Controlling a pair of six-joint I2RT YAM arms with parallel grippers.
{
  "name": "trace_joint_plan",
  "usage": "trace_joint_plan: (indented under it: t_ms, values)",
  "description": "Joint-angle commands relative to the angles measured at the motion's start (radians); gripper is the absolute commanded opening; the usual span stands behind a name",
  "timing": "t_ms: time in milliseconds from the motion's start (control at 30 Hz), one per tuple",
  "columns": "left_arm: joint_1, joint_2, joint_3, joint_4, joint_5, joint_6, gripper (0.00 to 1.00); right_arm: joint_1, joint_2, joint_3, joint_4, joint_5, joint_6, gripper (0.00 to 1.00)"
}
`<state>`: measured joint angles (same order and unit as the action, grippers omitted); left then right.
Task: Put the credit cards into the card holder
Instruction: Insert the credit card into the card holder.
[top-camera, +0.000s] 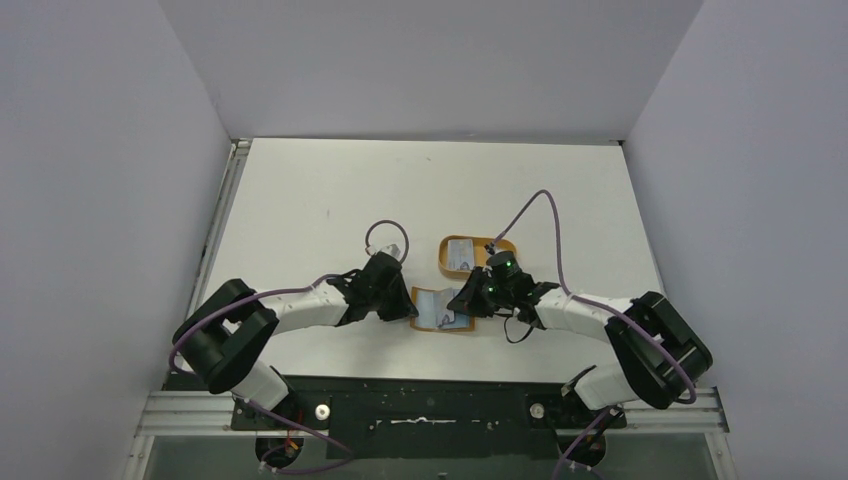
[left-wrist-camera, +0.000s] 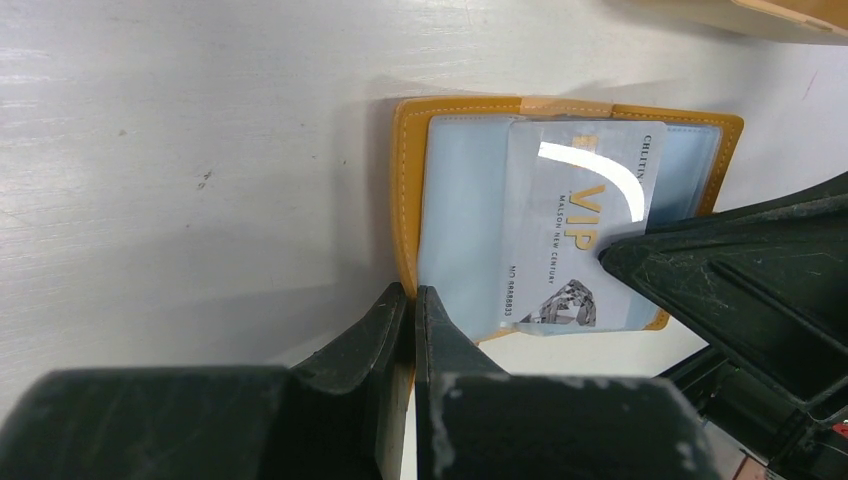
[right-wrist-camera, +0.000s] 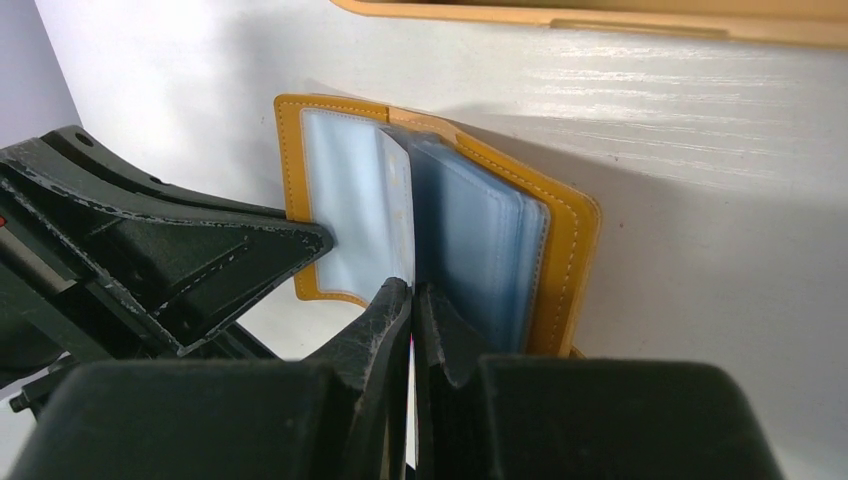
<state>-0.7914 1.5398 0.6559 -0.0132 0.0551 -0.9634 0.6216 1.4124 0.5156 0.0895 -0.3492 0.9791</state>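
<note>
Top external view: the card holder (top-camera: 432, 310) lies open on the table (top-camera: 330, 200) between my two arms, just in front of the orange tray (top-camera: 503, 243), where a second card (top-camera: 460, 253) waits. My left gripper (top-camera: 404, 303) is down at the holder's left edge and my right gripper (top-camera: 468, 300) at its right. The fingers are too small here to read.

Left wrist view: the left gripper's fingers are pressed together at the holder's orange border. I cannot tell whether they pinch the leather or only pin it. The silver card (left-wrist-camera: 580, 230), lettered VIP, lies slightly askew over the clear sleeves, with the right gripper's tip against its edge.

Right wrist view: the right gripper is clamped tight on a thin pale leaf seen edge-on. I judge this to be the silver card, standing between the left-hand sleeve and the stack of blue pockets.

To my eye the card sits at a pocket mouth, not seated. I would bear down with the left so the holder cannot slide, then square the card to one slot. I would push it low and slow along its length and let go only once the plastic covers most of it. The main risk is the card riding over the sleeve or splitting two pockets.
</note>
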Motion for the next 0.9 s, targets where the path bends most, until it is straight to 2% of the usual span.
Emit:
trace_joint_plan:
  t_ms: [0,233,400,567,867]
  values:
    - [-0.011,-0.02,-0.015,-0.012,-0.019,0.002,0.0,0.004,0.025,0.012,0.045,0.026,0.015,0.0]
    - [-0.012,-0.007,-0.023,-0.001,-0.008,-0.013,0.0,0.023,0.046,0.003,0.054,0.068,0.04,0.0]
    - [-0.012,-0.013,-0.035,-0.002,-0.005,-0.02,0.16,0.032,0.042,-0.01,0.059,0.1,0.047,0.0]
    - [-0.012,-0.036,-0.049,-0.007,-0.012,-0.021,0.26,0.036,0.041,-0.022,0.059,0.108,0.046,0.0]
    - [-0.008,-0.083,-0.078,-0.036,-0.036,-0.021,0.26,0.044,0.062,-0.017,0.058,0.108,0.031,0.0]
